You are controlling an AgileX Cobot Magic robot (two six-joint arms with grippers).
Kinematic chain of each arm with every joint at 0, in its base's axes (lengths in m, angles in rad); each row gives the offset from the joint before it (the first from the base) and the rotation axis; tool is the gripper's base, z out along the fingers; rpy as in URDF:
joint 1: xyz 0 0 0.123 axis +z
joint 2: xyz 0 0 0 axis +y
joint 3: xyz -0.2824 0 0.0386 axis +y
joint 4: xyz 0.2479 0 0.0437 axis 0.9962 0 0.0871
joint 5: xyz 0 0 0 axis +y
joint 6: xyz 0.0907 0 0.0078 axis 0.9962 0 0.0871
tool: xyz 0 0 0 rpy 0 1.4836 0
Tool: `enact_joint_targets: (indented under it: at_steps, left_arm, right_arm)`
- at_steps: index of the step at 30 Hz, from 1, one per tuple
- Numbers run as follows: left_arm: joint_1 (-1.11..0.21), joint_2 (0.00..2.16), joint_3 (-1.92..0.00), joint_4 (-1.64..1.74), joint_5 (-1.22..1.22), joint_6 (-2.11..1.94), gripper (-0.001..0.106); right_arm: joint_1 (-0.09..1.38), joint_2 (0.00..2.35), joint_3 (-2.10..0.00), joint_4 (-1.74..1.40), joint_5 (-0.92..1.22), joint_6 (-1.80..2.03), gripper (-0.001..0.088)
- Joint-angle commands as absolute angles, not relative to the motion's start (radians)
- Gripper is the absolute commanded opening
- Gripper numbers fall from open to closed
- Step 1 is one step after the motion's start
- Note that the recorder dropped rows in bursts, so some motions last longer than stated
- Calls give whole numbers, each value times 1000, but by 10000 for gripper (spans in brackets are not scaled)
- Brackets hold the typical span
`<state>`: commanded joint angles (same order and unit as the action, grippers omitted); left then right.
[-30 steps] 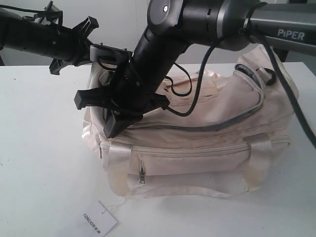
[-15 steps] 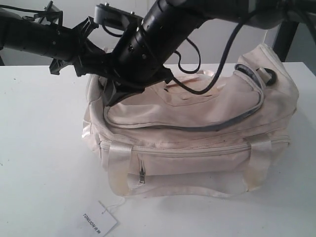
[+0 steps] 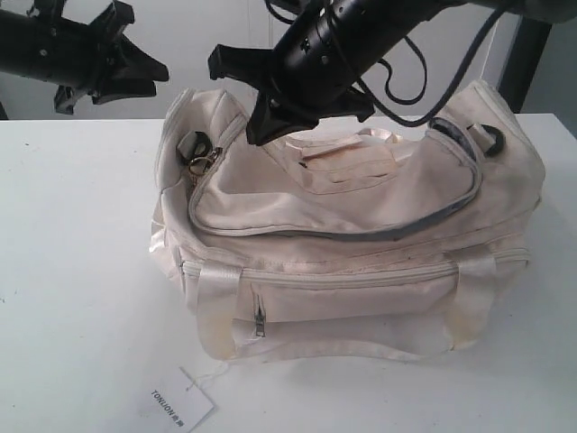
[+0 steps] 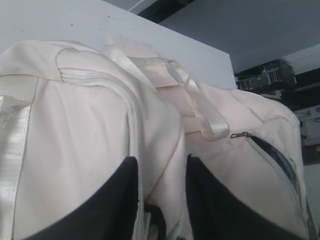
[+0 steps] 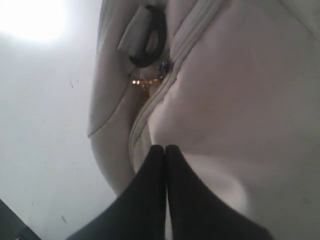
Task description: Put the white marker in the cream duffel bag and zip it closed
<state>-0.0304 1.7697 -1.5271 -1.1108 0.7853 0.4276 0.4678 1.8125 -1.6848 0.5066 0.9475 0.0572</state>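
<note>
cream duffel bag [image 3: 361, 207] sits mid white table [image 3: 72, 271], front pocket on near side. right gripper [image 5: 165, 147] pinched fully together, nothing between fingers. it's over bag's left top, can't tell if touching. left gripper [image 4: 161, 160] spread apart, empty, up in air left of bag. gold zip pull [image 5: 145, 82] at bag's left end beside black ring [image 5: 150, 37]. white marker - not in sight anywhere. paper tag [image 3: 180, 399] on table, near left.
</note>
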Motion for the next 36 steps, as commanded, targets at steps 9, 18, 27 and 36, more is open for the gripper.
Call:
enact_joint_targets:
  at_steps: [9,18,27,36]
  left_arm:
    - [-23,1670,-1527,-999,907,430,272]
    - [-23,1595,-1525,-846,1005,430,0]
    - [-23,1466,-1491,-703,1081,452,0]
    - [-25,1335,-1355,-701,980,552,0]
  right_arm:
    - [403,1813,-1685,559,955,57,0]
    - [388,1813,-1685,575,989,53,0]
    - [327,1813,-1685,643,1014,24,0]
    - [249,1841,-1685,778,1041,-76,0]
